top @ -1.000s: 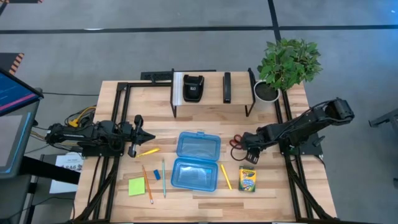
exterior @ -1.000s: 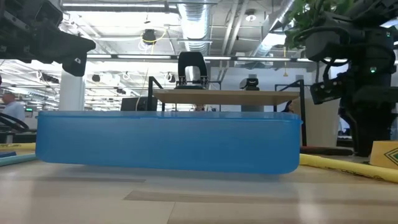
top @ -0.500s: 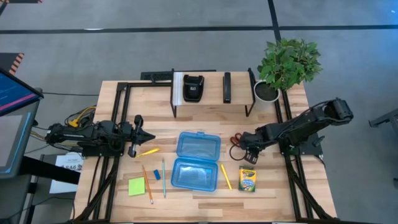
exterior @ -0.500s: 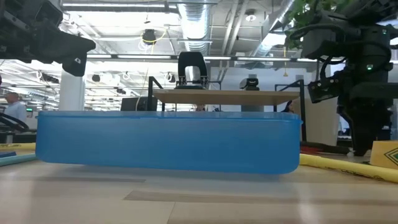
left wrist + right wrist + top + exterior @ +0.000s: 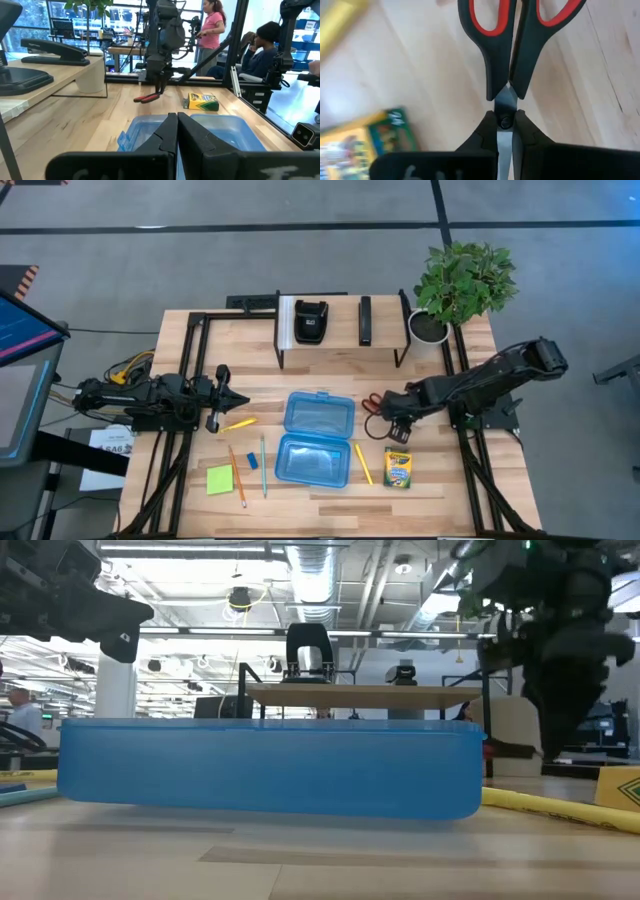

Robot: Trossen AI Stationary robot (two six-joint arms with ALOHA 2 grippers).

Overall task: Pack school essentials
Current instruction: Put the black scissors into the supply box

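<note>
Right of the blue case, the right gripper pinches the scissors at their pivot, fingers closed tight on the blades, handles lifted off the table. At the table's left edge, the left gripper waits with fingers together, empty.

Overhead, table-level, 2 wrist cameras; all except right wrist see blue case.

We could read the name Crayola on the yellow-green cardboard crayon box; its smallest printing was too small to make out.
</note>
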